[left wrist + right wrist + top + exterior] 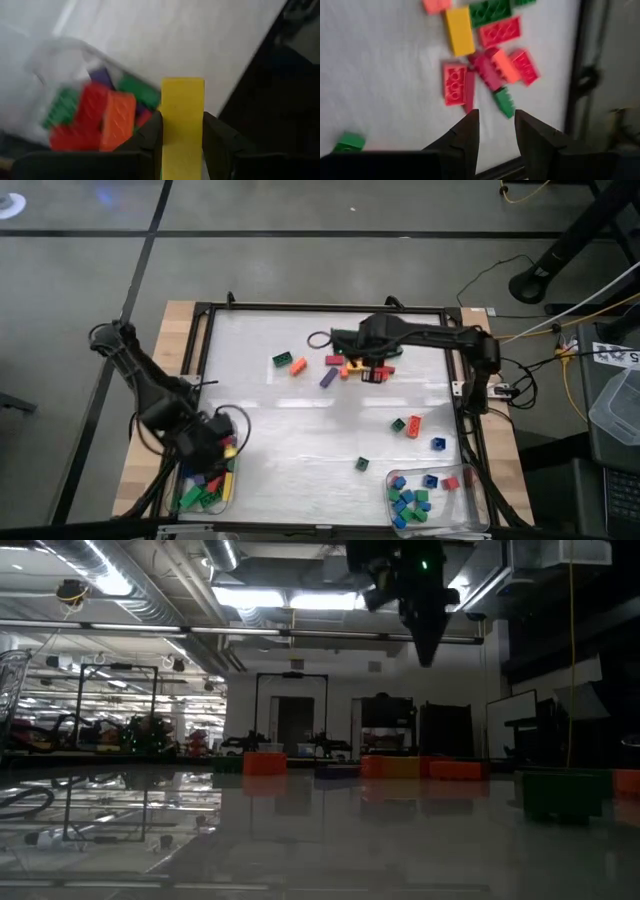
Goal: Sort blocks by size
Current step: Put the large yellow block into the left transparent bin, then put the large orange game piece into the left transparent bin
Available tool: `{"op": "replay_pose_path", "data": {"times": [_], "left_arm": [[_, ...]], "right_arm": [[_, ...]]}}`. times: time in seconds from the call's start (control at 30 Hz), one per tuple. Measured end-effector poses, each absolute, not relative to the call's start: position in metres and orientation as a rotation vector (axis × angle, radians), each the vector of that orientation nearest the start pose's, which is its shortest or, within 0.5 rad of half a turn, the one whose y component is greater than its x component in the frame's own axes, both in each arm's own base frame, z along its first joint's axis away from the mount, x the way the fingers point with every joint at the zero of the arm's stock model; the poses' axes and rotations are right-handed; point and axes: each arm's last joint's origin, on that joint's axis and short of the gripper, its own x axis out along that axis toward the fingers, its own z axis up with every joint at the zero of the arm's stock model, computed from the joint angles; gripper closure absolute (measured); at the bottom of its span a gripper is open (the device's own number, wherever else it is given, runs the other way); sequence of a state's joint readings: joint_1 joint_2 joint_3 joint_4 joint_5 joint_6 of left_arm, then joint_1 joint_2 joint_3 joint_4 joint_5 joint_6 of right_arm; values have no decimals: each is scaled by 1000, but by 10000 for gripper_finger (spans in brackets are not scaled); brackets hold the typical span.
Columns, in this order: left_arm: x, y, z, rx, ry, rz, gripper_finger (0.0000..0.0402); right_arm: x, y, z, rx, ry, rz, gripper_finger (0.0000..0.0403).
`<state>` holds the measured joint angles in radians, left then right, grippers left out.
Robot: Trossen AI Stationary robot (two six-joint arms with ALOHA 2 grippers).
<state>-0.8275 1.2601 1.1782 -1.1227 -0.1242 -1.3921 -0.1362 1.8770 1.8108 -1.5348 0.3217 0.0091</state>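
The white table (300, 430) sits on a grey floor. At 7 o'clock, the left gripper (182, 137) is clamped on a yellow block (182, 125) over a clear tray (205, 498) of blocks. At 12 o'clock, the right gripper (496, 131) hangs empty, fingers a little apart, above a block pile (487, 65).

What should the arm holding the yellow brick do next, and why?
Probably open and let go. The left gripper is shut on a long yellow brick right by the clear tray, which already holds long red, orange and green bricks. The right gripper hangs open and empty over the pile at the table's far side.
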Motion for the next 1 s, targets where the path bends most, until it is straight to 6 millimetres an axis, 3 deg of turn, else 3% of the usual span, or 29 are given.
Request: {"op": "replay_pose_path", "data": {"times": [0.17, 0.33, 0.6, 1.0], "left_arm": [[137, -186, 295, -639, 1286, 237, 304], [132, -200, 271, -551, 1313, 285, 268], [131, -201, 236, -427, 1360, 374, 211], [130, -197, 229, -346, 1378, 339, 204]], "right_arm": [[324, -72, 277, 2, 1584, -326, 278], [316, -78, 247, 52, 1595, -347, 278], [316, -77, 209, 65, 1532, -366, 278], [305, -73, 175, 145, 1534, -364, 278]]}}
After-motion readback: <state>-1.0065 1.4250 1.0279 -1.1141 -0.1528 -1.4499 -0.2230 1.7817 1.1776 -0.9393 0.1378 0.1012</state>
